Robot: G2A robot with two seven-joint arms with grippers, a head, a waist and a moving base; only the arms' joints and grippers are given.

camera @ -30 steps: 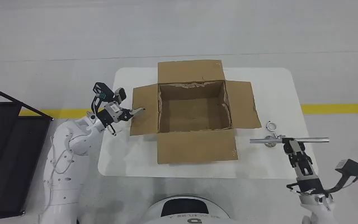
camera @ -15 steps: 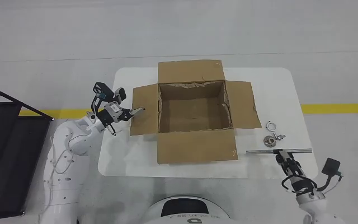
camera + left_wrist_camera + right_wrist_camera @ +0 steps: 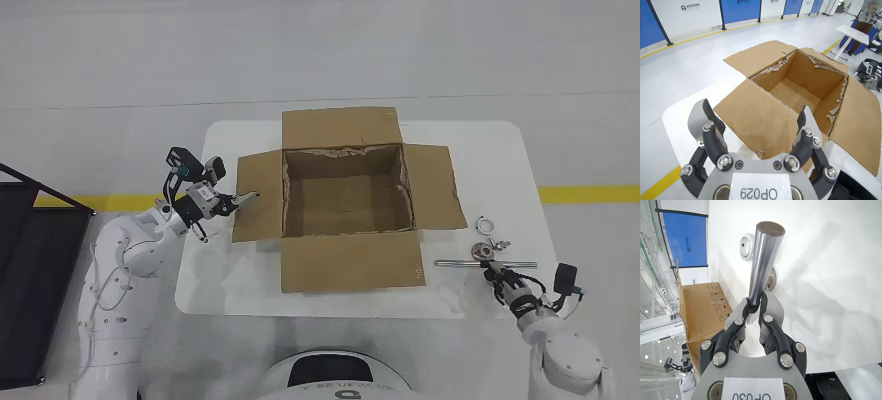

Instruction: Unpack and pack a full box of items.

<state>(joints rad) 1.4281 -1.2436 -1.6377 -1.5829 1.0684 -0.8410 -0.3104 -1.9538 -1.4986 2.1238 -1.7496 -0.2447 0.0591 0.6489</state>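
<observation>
White table (image 3: 480,160) carries everything. Cardboard box (image 3: 340,128) sits between my hands, all four flaps folded out. Inside looks bare from the L wrist cam, only torn paper scraps along the rim.

L hand (image 3: 755,106): fingers spread wide, holding nothing, one tip reaching over the nearest side flap.

R hand (image 3: 754,306): pads pressed together on the steel rod (image 3: 762,262), pinching it across the shaft. The rod runs on past my fingertips, roughly level, low over the table. Can't tell if it touches yet.

Just beyond the rod, on the box side of my R hand, lies a small round flange (image 3: 772,279), and a bit farther out a metal collar ring (image 3: 746,249). Both are on the table, apart from each other.

My read: unpack half is about done and the rod is the last piece to put down.

Next move needs: ease the rod flat onto bare tabletop w/o bumping the flange, then let the pads part slowly. It's round, the near table edge is close, so it may roll.
</observation>
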